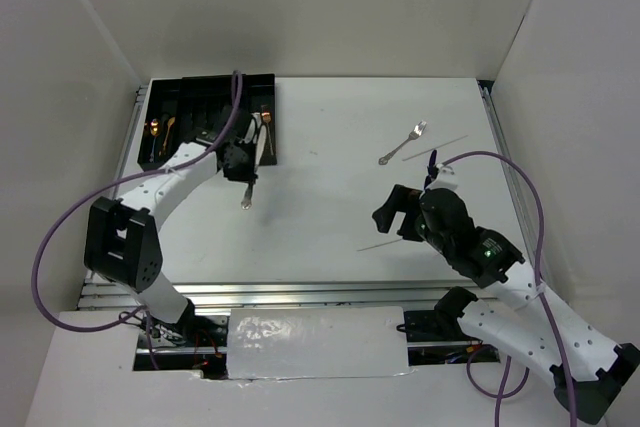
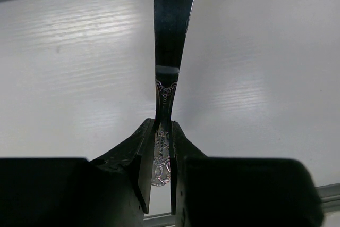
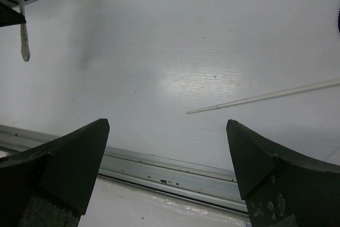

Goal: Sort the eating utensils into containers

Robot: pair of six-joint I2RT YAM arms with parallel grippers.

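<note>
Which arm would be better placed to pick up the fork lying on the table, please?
The right arm: the right gripper is open, empty and nearer the fork. The left gripper is shut on a silver utensil beside the tray.

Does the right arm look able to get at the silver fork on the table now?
Probably yes: the right gripper is open and empty; the silver fork lies uncovered just beyond it, a thin stick beside it.

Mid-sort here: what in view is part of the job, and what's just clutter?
Job: silver utensil in left gripper; loose silver fork; cutlery tray, copper utensils inside.
Lying about: pale stick beside fork; second pale stick near right gripper.
</note>
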